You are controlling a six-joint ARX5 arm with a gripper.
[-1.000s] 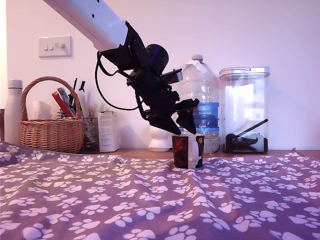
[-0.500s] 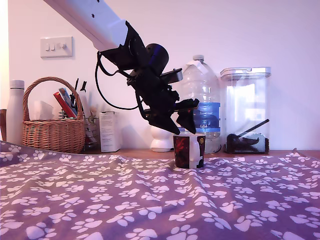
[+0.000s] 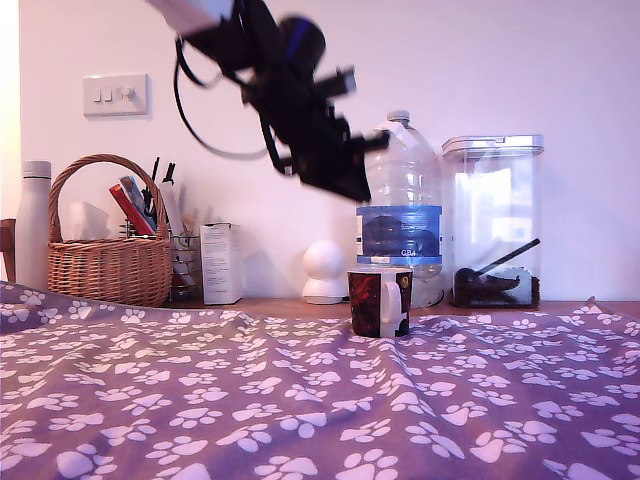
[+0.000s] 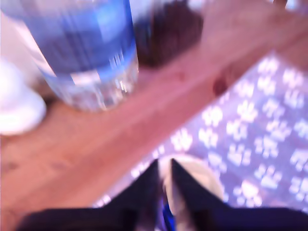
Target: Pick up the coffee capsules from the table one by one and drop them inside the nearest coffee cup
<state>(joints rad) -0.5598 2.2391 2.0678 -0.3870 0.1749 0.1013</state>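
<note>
Gripper hung blurred, well above the coffee cup.
The cup stood upright on the table near its far edge; fingers nearly together, gripping nothing visible.

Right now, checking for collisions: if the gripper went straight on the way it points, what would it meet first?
Probably the mug: in the blurred wrist view its rim lies beyond the gripper.

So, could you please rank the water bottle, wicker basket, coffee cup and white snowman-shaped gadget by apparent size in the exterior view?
1. Water bottle and wicker basket: too close to separate.
2. Coffee cup and white snowman-shaped gadget: also alike.
</note>
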